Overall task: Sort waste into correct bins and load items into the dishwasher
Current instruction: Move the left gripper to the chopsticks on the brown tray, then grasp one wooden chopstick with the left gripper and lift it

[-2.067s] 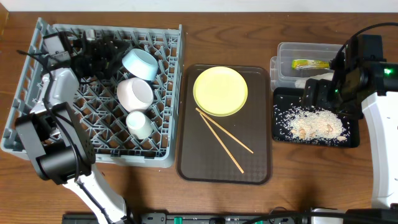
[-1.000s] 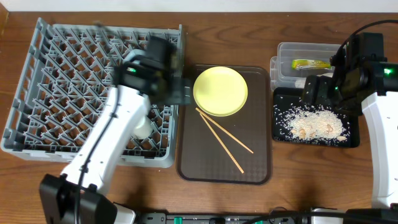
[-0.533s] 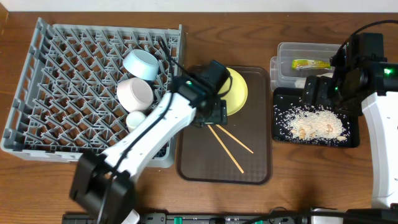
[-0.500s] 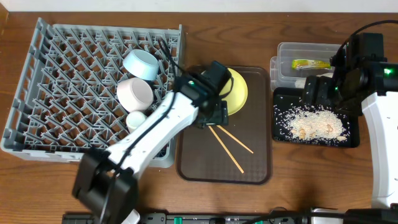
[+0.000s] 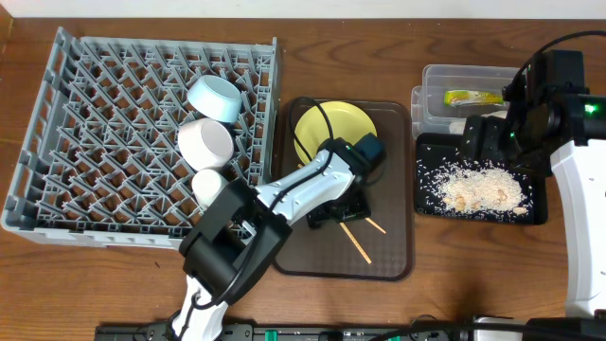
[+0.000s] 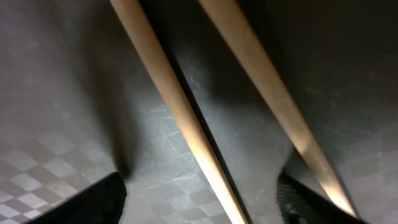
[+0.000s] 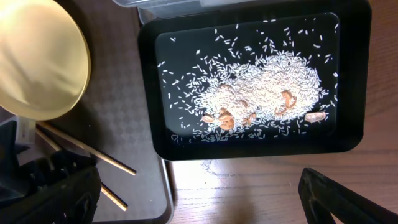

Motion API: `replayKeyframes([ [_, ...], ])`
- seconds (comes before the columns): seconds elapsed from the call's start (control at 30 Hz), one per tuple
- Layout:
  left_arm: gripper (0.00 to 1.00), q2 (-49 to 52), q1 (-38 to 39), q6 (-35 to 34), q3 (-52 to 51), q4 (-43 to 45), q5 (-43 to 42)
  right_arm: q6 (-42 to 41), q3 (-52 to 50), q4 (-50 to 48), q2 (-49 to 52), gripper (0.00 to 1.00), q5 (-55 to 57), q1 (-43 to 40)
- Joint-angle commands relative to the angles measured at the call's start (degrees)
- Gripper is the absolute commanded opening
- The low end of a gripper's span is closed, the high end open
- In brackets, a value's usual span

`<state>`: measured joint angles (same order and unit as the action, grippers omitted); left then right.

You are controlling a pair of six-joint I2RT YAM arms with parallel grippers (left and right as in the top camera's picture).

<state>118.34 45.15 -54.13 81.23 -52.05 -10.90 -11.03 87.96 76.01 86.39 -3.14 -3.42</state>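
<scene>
Fingers first: the left fingers (image 6: 93, 202) are down on the brown tray (image 5: 388, 256), spread apart with one chopstick (image 6: 186, 124) running between them. From the wrist view I'd call them open, not pinching anything yet, though one stick sits very close to a tip.

Quick sweep left to right for the layout. The dish rack (image 5: 104, 142) is at the left end of the bench (image 5: 445, 284), already holding the blue bowl (image 5: 213, 97), the white bowl (image 5: 205, 142) and the little cup (image 5: 206, 185). Just beside it is the brown tray, with the yellow plate (image 5: 346, 128) at the back and the chopsticks in front of it, mostly hidden under the arm. Further right are the clear tub (image 5: 436, 80) with the green wrapper (image 5: 472, 97) in it, and the black tray (image 5: 426, 213) full of rice (image 5: 478, 189). The right fingers (image 7: 354, 199) hang wide open and empty by the black tray, well apart from the sticks.

What matters here is that the sticks lie on a diagonal, back-left to front-right, nearly side by side. The left fingers straddle that long axis crosswise, but a squeeze should gather only one. The left arm is clearly the nearer one, and the rack is off to its left too, so it's the sensible pick imo. My only worry is that the free ends sit a bit apart, so one stick could slip out.
</scene>
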Motion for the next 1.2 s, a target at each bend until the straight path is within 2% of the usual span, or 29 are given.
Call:
replayKeyframes([
  [0.0, 0.62, 0.72, 0.20, -0.94, -0.46, -0.15, -0.48, 0.83, 0.11, 0.09, -0.15, 0.99, 0.31, 0.07],
  [0.1, 0.50, 0.72, 0.20, -0.94, -0.46, -0.13, -0.48, 0.83, 0.11, 0.09, -0.15, 0.99, 0.31, 0.07],
  [0.2, 0.34, 0.72, 0.20, -0.98, -0.46, -0.15, -0.50, 0.81, 0.11, 0.09, -0.15, 0.99, 0.31, 0.07],
  [0.4, 0.22, 0.72, 0.20, -1.09, -0.46, -0.15, -0.48, 0.81, 0.11, 0.33, -0.15, 0.99, 0.31, 0.07],
  [0.53, 0.08, 0.70, 0.15, -1.07, -0.46, -0.37, -0.48, 0.83, 0.11, 0.74, -0.15, 0.99, 0.31, 0.07],
  [0.8, 0.07, -1.51, -2.58, -0.46, -0.44, -0.33, 0.24, 0.85, 0.11, 0.74, -0.15, 0.99, 0.31, 0.07],
  [0.9, 0.08, -4.72, -4.72, 3.93, -0.44, -0.22, 1.07, 0.85, 0.11, 0.76, -0.15, 0.99, 0.31, 0.07],
  [0.97, 0.08, -7.15, -5.66, 10.91, -0.35, 0.35, 1.07, 0.85, 0.11, 0.74, -0.15, 0.99, 0.31, 0.07],
  [1.03, 0.08, -10.34, -6.51, 21.59, -0.26, -0.15, 1.05, 0.85, 0.11, 0.74, -0.15, 0.99, 0.31, 0.07],
  [1.1, 0.08, -13.18, -7.15, 28.44, -0.26, -1.09, 1.09, 0.85, 0.11, 0.74, -0.15, 0.99, 0.31, 0.07],
  [1.17, 0.08, -16.26, -7.96, 31.71, -0.26, -1.92, 1.60, 0.83, 0.11, 0.74, -0.15, 0.99, 0.31, 0.07],
])
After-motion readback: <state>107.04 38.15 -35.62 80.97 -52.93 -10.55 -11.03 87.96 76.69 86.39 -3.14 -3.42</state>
